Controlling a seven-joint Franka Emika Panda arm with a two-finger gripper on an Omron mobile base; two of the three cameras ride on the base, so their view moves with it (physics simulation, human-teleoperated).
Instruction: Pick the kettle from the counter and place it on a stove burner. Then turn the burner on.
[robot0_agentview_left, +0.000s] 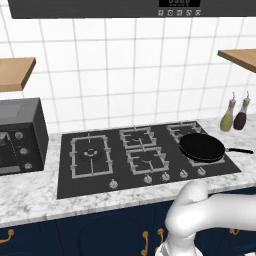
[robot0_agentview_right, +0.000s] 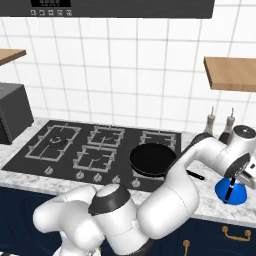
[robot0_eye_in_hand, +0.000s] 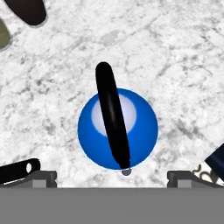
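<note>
From the hand view I look straight down on the kettle, and my gripper hangs above it with the jaws wide apart, holding nothing. One finger tip stands on each side of the blue body, and the black handle runs across the pale lid. In the right base view the kettle stands on the counter near its front edge, right of the stove. The frying pan lies on the stove's right part. The wide stove burner is at the stove's left end. Two bottles stand by the wall behind.
</note>
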